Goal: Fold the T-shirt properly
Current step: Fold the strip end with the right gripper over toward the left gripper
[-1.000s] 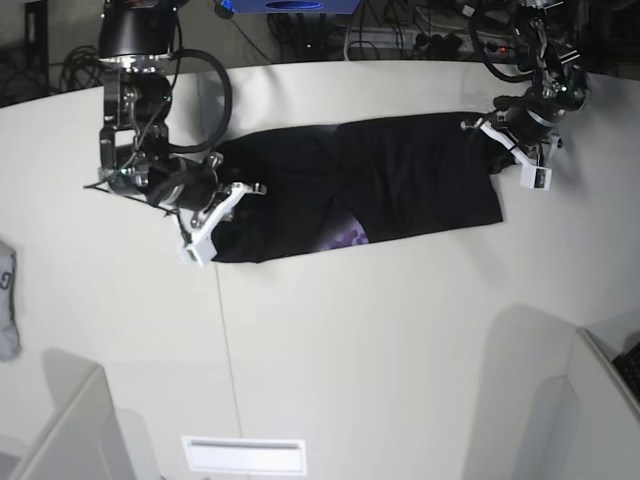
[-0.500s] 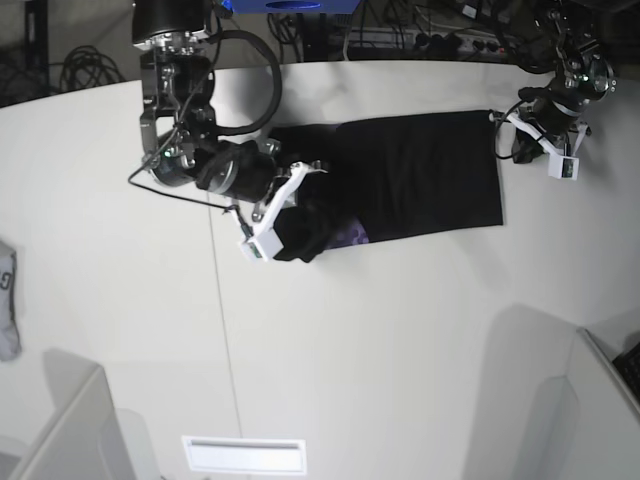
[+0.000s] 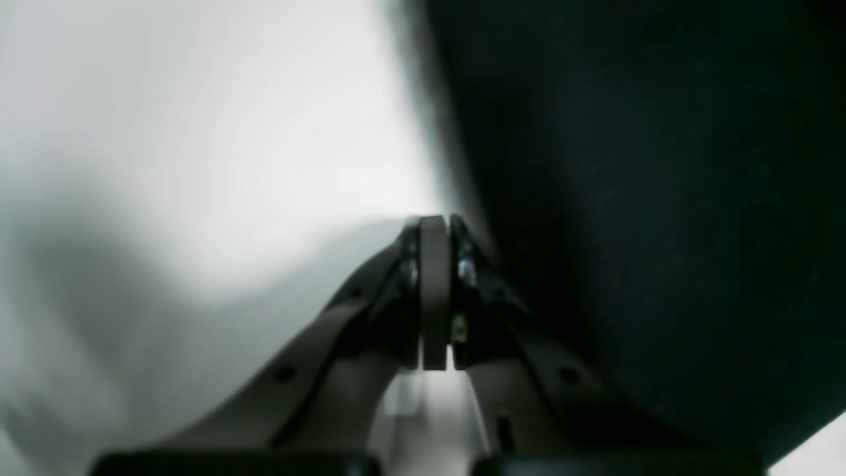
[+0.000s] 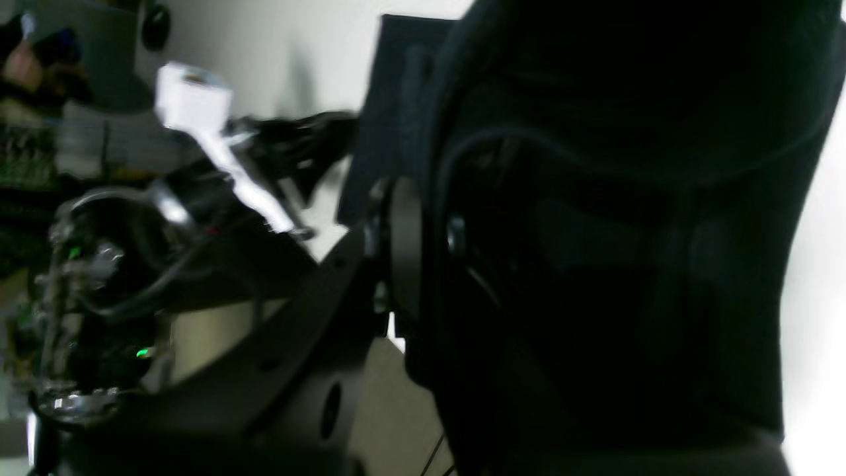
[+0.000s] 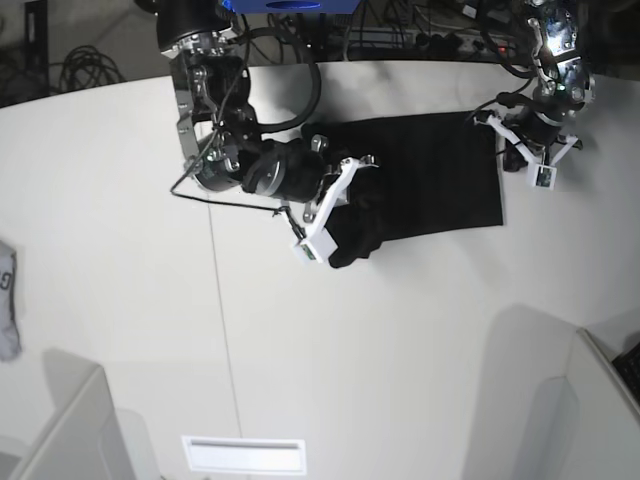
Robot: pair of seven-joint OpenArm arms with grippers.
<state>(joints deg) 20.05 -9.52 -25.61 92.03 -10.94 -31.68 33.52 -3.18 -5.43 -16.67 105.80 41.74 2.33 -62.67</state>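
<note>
- A wide white bench (image 5: 330, 330) fills the base view, with cables and gear crowded behind its far edge.
- The right pincer (image 5: 345, 215) is clenched on a bunched end of the black T-shirt (image 5: 440, 180), carried over the middle of the garment.
- The left pincer (image 3: 436, 228) is fully closed and empty, just off the shirt's other edge.
- The rest of the shirt lies flat on the bench toward the left arm.
- Judged step: folding one end across. Next, the held end should be laid level on the flat part and then released.
- A small grey cloth (image 5: 6, 315) lies well apart.
</note>
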